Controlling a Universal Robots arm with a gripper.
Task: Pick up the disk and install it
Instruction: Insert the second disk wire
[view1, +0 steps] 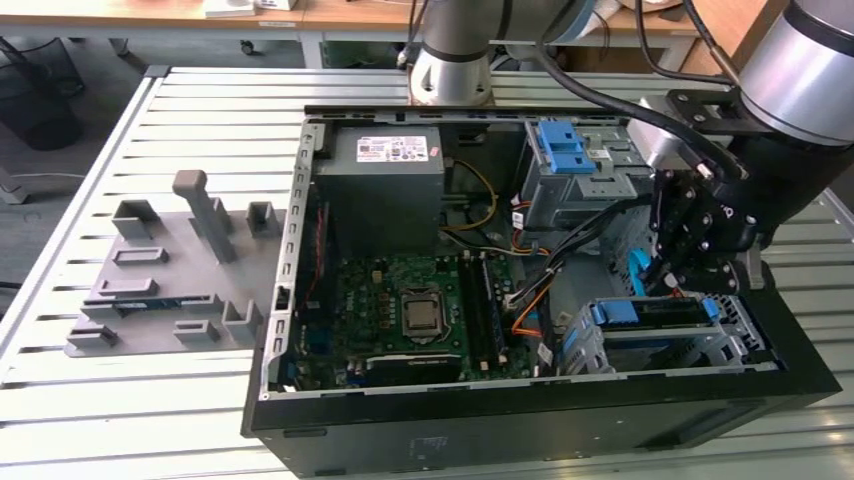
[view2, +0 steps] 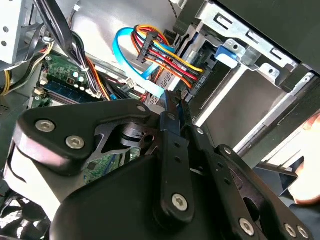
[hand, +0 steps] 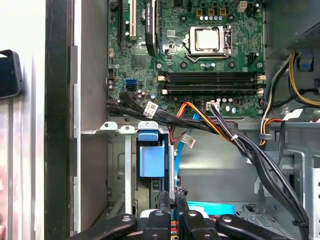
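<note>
1. The computer case (view1: 534, 400) lay on its side, open upward, so its bays could be reached from above.
2. The disk (view1: 654, 312), framed by its blue bracket, sat in the lower drive cage (view1: 741, 345) near the case's front edge, apparently seated.
3. My gripper (view1: 694, 285) hung just above it; in the second wrist view my fingers (view2: 172, 125) stood almost together, apparently grasping the light-blue cable.

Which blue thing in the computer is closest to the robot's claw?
The light-blue cable, right at the gripper's fingers. The blue latch sits farther up, beside the power supply.
</note>
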